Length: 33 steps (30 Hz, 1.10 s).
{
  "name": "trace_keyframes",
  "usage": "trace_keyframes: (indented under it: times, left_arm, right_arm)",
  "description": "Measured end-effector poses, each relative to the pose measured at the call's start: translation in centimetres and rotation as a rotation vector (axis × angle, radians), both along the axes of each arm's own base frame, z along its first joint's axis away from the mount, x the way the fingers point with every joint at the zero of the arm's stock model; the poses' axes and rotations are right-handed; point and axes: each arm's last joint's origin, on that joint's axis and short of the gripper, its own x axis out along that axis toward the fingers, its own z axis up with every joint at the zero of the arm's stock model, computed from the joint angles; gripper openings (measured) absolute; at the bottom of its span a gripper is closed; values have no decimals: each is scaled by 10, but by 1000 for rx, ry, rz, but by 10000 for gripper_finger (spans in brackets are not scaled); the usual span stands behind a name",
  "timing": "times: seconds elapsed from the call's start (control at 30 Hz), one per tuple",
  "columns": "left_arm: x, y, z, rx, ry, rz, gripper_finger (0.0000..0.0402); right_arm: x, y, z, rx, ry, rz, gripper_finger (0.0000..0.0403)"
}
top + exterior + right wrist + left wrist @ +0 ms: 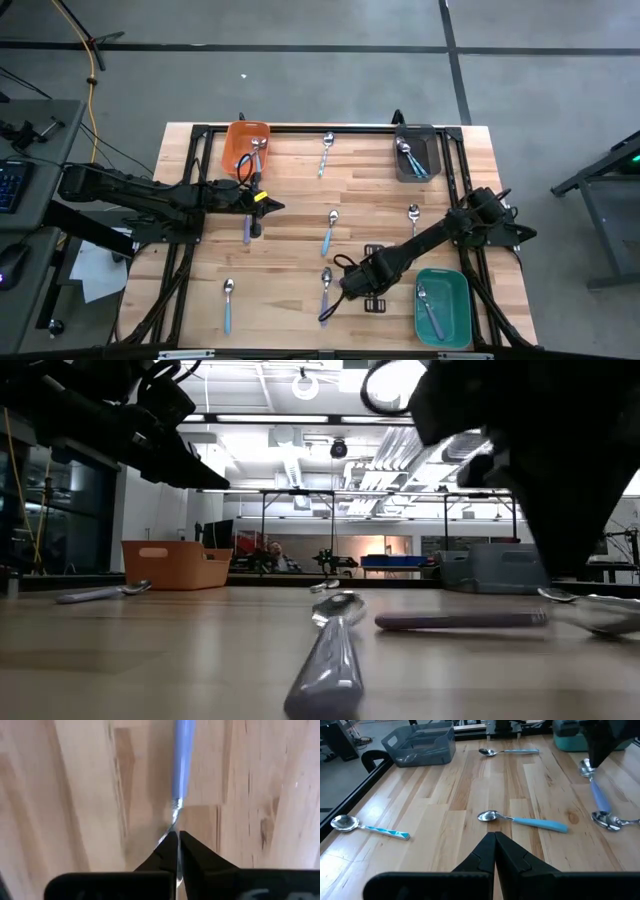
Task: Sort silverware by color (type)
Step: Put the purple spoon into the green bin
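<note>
Pale butcher-block planks make up the table (300,215), which stands on a grey concrete floor, with a lit workshop hall visible beyond it in the low view.

Silverware lies scattered over the wood. Taking the green bin (443,307) as the landmark: a purple-handled spoon (325,296) lies just beside it toward the table's middle, and the right gripper (348,290) is down at that spoon, its fingers (167,851) pressed together over the spoon's metal neck; whether they actually pinch it cannot be told. A light-blue spoon (329,231) lies farther off toward the table's centre, another small spoon (413,218) sits near the bin on the far side, and a blue-handled spoon (227,303) lies well apart near the opposite edge. One purple-handled utensil (428,310) rests inside the green bin.

A teal-patterned spoon (326,152) lies by the far edge, between the orange bin (246,149) and the grey bin (416,153), both of which hold utensils.

Well away from the green bin, the left gripper (270,205) hovers just beside the orange bin, fingers (485,851) closed together on nothing. A purple-handled utensil (248,229) lies just beside it.

No readable writing or labels show.
</note>
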Motion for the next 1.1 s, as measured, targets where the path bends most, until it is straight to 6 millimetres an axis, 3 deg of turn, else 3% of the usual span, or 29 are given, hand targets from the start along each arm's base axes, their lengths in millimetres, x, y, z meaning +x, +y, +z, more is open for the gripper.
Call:
trace_keyframes:
  times: [0.23, 0.5, 0.73, 0.9, 1.1]
  left_arm:
    - [0, 0, 0, 0, 4, 0, 0]
    - [0, 0, -1, 0, 7, 0, 0]
    - [0, 0, -1, 0, 7, 0, 0]
    - [0, 0, -1, 0, 7, 0, 0]
    - [0, 0, -1, 0, 6, 1, 0]
  right_arm:
    - [-6, 10, 10, -15, 26, -85, 2]
    - [-7, 1, -13, -2, 11, -235, 62]
    - [-4, -7, -35, 51, -65, -233, 112]
    - [-7, -11, -40, 46, -65, -237, 91]
    - [-7, -11, -38, 49, -50, -206, 11]
